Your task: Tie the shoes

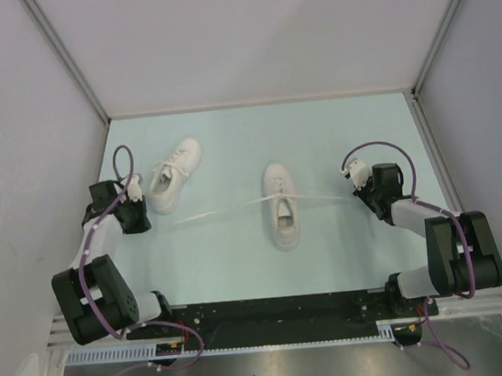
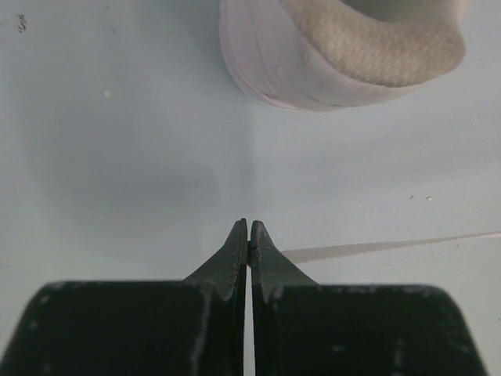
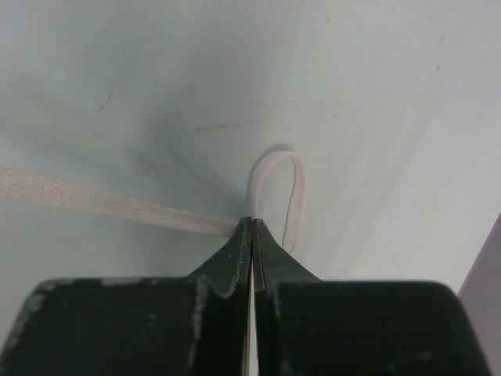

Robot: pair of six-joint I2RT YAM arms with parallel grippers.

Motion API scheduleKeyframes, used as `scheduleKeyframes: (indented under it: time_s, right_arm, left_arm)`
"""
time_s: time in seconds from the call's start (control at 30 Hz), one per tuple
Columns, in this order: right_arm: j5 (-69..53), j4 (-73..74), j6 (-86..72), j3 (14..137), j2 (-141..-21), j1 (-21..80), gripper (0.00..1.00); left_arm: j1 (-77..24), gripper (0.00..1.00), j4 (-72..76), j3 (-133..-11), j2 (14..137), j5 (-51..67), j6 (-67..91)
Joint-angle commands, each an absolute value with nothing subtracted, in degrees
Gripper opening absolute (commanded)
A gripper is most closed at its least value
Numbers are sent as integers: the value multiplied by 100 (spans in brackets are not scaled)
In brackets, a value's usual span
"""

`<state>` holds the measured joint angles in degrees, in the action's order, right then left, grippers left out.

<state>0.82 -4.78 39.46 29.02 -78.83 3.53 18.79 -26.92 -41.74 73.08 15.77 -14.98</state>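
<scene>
Both tools were pinched tight! The left gripper (image 2: 249, 235) had its jaws together on the left strand (image 2: 376, 248), which ran off low to its right. The other shoe (image 2: 344, 55) sat heel-first just ahead of its tips, not touching them. The right gripper (image 3: 251, 229) was clamped on the right strand (image 3: 102, 202), which led away to its left, and a small loop (image 3: 278, 168) poked out past the tips. Between the two tools lay the shoe (image 1: 281, 205), with a strand drawn out straight to either side. We took this for the start of the knot. Doing it well meant pulling evenly so the shoe didn't drag, crossing the strands close over the tongue, and keeping the left tool off the other shoe.
</scene>
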Motion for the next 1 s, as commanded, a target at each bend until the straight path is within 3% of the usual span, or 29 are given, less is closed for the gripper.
scheduleKeyframes:
  time_s: [0.0,0.07,0.13,0.17,0.2,0.3,0.4,0.43,0.5,0.63,0.8,0.97]
  right_arm:
    - [70,-651,3859,3260,-7980,448,0]
    - [-86,-537,3841,3340,-7963,527,4]
    - [-271,-379,3823,3427,-7875,527,22]
    - [-307,-152,3797,3532,-7831,501,29]
    - [-360,-36,3719,3603,-7648,466,43]
    - [-877,754,3578,3902,-7191,159,68]
    - [-1510,1370,3498,4226,-6462,-174,80]
    - [-1816,1536,3420,4288,-6077,-219,82]
    - [-2195,1617,3253,4446,-5732,-263,89]
    - [-2926,1766,2946,4597,-5108,-246,100]
    - [-3576,1872,2830,4632,-5097,-211,100]
    - [-3744,2601,3760,4693,-5668,193,98]
  left_arm:
    - [1899,0,-2593,-4262,7541,1713,-1696]
    - [1828,4,-2593,-4333,7681,1827,-1731]
    - [1828,16,-2602,-4438,7691,2073,-1766]
    - [1828,30,-2602,-4473,7551,2353,-1801]
    - [1863,36,-2610,-4535,7428,2582,-1863]
    - [1872,56,-2654,-4736,6708,3207,-2074]
    - [1863,75,-2864,-5262,6251,3741,-2293]
    - [1855,90,-2944,-5430,6206,3970,-2503]
    - [1750,100,-3190,-5931,6179,4559,-2636]
    - [1074,100,-4039,-6722,6442,4781,-3538]
    - [-130,100,-4719,-7163,6600,4737,-4621]
    - [-1438,100,-4456,-6453,6925,3823,-5544]
